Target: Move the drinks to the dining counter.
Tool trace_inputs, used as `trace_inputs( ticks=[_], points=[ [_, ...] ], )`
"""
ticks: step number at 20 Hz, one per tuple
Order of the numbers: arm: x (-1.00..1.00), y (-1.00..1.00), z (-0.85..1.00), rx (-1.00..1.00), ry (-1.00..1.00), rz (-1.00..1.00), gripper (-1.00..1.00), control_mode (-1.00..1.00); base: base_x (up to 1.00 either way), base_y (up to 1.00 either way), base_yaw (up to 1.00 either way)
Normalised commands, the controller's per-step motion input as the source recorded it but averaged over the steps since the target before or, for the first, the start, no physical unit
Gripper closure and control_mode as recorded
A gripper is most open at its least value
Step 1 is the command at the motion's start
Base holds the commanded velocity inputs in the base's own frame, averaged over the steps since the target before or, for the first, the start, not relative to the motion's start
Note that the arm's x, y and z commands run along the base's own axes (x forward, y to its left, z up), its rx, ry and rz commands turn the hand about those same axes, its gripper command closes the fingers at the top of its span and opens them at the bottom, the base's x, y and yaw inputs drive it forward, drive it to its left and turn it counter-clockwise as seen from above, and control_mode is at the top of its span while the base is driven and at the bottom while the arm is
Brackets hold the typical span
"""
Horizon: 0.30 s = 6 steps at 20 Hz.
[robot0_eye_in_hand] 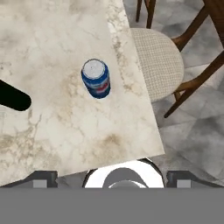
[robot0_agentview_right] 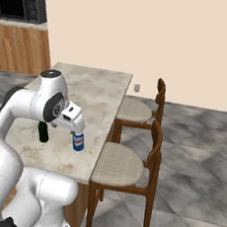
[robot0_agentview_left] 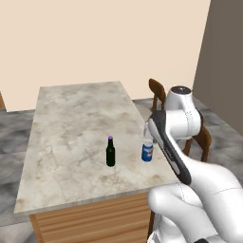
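Both drinks stand upright on the dining counter (robot0_agentview_left: 71, 118) (robot0_agentview_right: 101, 87) (robot0_eye_in_hand: 61, 131), near its chair-side edge. The dark bottle (robot0_agentview_left: 110, 153) (robot0_agentview_right: 43, 132) with a purple cap is partly behind my arm in the right base view; its dark body (robot0_eye_in_hand: 13, 97) reaches in from the left of the hand view. A blue soda can (robot0_agentview_left: 147, 152) (robot0_agentview_right: 78, 142) (robot0_eye_in_hand: 96, 78) with a silver top stands a short way from it. My gripper (robot0_agentview_right: 76, 130) (robot0_eye_in_hand: 113, 180) hangs just above the can, open, fingertips (robot0_eye_in_hand: 43, 179) wide apart, holding nothing.
Two wooden chairs with beige seats (robot0_agentview_right: 122, 167) (robot0_agentview_right: 135, 109) (robot0_eye_in_hand: 159, 61) stand along the counter's edge beside the can. A black microwave (robot0_agentview_right: 22, 7) sits on the far wooden cabinets. Grey tiled floor (robot0_agentview_right: 196, 144) surrounds the island.
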Motion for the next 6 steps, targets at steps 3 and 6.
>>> trace_inputs(
  ticks=[3,6],
  points=[
    [-0.35,0.00,0.32,0.04,0.00,-0.03,-1.00,-1.00,0.00,0.00,0.00],
    [-0.37,0.00,0.25,0.01,-0.02,0.00,-1.00,-1.00,0.00,0.00,0.00]
  ],
)
